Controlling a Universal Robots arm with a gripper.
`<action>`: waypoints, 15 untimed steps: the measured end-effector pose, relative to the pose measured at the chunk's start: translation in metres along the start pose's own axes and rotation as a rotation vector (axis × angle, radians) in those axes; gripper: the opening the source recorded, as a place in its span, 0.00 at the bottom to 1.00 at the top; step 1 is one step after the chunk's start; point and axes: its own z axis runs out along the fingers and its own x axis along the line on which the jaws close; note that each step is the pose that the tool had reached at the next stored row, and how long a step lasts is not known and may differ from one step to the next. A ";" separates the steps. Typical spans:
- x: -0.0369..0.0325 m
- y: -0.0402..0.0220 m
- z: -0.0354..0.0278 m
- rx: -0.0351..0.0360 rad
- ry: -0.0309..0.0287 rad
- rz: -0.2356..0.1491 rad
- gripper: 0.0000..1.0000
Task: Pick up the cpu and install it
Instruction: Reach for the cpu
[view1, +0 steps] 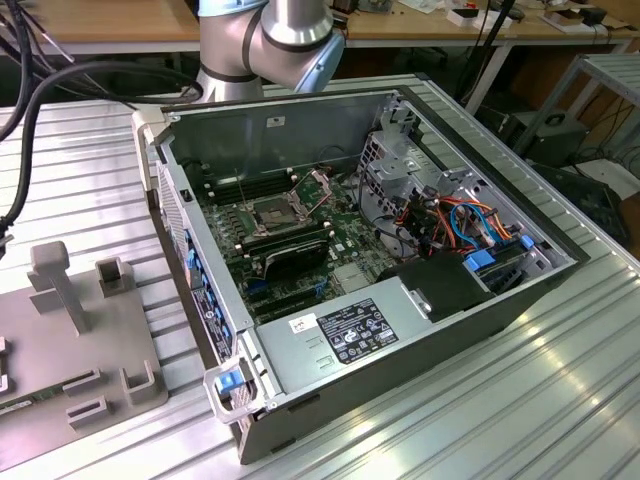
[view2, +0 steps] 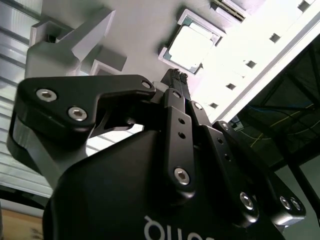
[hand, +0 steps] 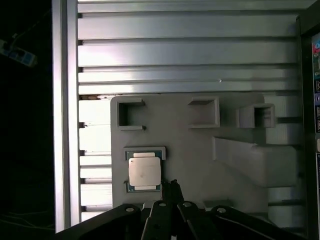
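Silvery cpu (hand: 144, 172) lies at ten o'clock from my pressed-together, empty gripper (hand: 169, 184), so I should centre above it first.

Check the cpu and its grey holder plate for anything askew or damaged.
Nothing stands out. The cpu lies flat and square in its recess on the grey holder plate; the tool, shut and empty, hangs close beside it.

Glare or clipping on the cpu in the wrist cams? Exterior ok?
Second wrist view: slotted strip clipped to white, cpu washed pale beside it, tool a dark mass in front. First wrist view: cpu face glares but its edges read; table slats bright. Exterior view: even light, mild sheen on the table, case interior readable.
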 end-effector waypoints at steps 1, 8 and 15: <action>0.0008 -0.0004 0.0017 0.0000 0.0000 0.000 0.11; 0.0059 -0.0036 0.0146 -0.0001 -0.0001 0.000 0.11; 0.0112 -0.0070 0.0234 0.0000 0.0004 0.000 0.11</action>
